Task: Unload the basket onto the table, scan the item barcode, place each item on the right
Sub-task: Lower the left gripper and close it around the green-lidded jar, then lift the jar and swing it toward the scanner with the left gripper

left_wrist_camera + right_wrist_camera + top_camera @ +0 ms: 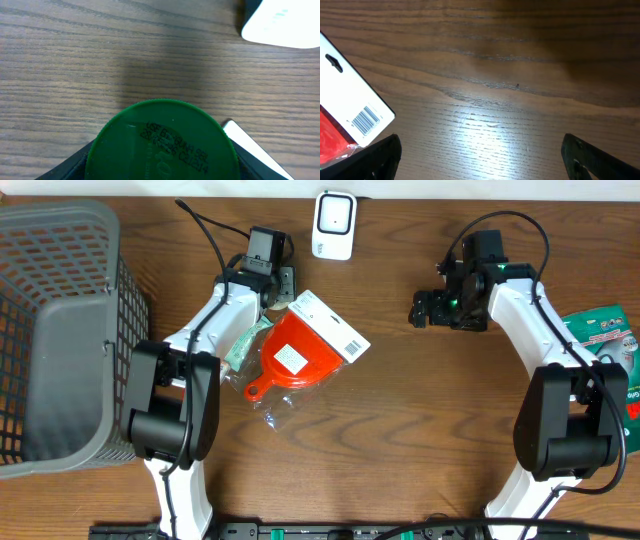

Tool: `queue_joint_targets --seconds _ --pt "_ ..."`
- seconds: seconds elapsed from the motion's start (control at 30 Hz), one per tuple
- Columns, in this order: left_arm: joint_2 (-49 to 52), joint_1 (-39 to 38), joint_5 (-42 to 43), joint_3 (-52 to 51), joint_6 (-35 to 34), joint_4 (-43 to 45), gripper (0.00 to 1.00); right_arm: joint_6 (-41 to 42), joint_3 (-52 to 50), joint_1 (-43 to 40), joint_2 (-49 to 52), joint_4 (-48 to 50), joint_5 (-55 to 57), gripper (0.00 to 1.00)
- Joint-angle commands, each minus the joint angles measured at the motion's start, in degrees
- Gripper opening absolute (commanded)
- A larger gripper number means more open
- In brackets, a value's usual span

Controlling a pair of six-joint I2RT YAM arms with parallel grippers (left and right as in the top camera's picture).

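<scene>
While my left tool (pixel 160 157) is gripping a round green lid (pixel 160 135) by its rim, one finger at the lid's 9 o'clock and the other at its 3 o'clock, its wrist camera is showing dark stamped lettering across the lid's top. The container under the lid is hidden. A corner of the white scanner (pixel 333 225) is showing at 1 o'clock from the lid in that view, apart from it, with bare wood between them.

From overhead, the scanner is sitting at the 12 o'clock edge of the surface (pixel 400 430). My left tool is poised near the scanner, at about its 8 o'clock, and is hiding the lid in this view. My right tool (pixel 480 157) is standing wide open over bare wood at the scanner's 4 o'clock, gripping nothing.

A red scoop pack (pixel 300 350) with a white card is lying flat between my two arms. Its barcode (pixel 366 120) is facing up and showing at 9 o'clock in the right wrist view. A pale green packet (pixel 240 345) is lying just beside the pack, partly under my left arm. A grey basket (pixel 60 330) is sitting at the surface's 9 o'clock edge, and green packets (pixel 600 330) are lying at its 3 o'clock edge.
</scene>
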Motion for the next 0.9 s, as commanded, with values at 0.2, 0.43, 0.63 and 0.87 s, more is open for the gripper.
queue_joint_targets --seconds 0.2,0.43,0.63,0.87 --pt "-7.4 0.3 11.2 0.9 1.5 -1.1 0.07 0.7 0.8 0.0 -1.7 1.6 0.6 0.99" --pt "-10.5 0.3 22.7 0.9 7.3 -3.6 0.07 0.5 0.8 0.0 -1.7 2.5 2.3 0.99" --pt "-13.3 0.3 28.9 0.9 13.2 -8.0 0.07 0.4 0.8 0.0 -1.7 3.7 2.3 0.99" --pt "-15.4 0.3 44.3 0.9 20.1 -9.2 0.07 -0.5 0.8 0.0 -1.7 4.1 2.3 0.99"
